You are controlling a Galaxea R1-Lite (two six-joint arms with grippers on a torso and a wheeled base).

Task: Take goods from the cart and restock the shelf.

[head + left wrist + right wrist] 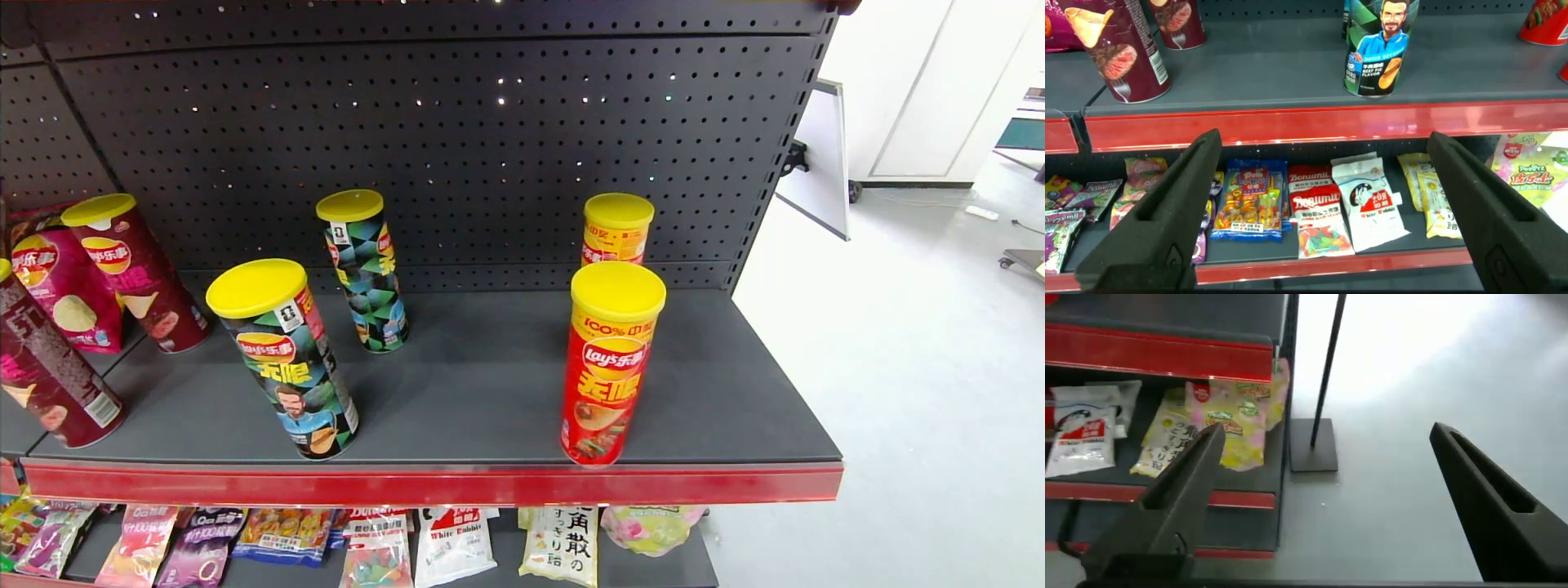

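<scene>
- Left gripper: spread wide, with nothing between its dark fingers. It sits in front of the shelving, level with the lower shelf.
- Right gripper: also released and empty, off the right end of the shelving, over the pale floor. A thin dark pole on a flat base stands just beside the shelf end.
- Dark grey metal shelf with a red front strip; a perforated back panel rises behind it.
- Red cylindrical chip can with a yellow lid: upright at the front edge, right side. A second red can stands directly behind it, near the back panel.
- Green-and-black patterned chip can with a yellow lid: upright near the front, left of centre. A matching patterned can stands farther back.
- Far left: a maroon chip can, a pink snack bag beside it, and another maroon can nearer the front.
- Lower shelf: flat packets in a row, including a blue candy bag, a white packet and a yellow-green packet at the right end.
</scene>
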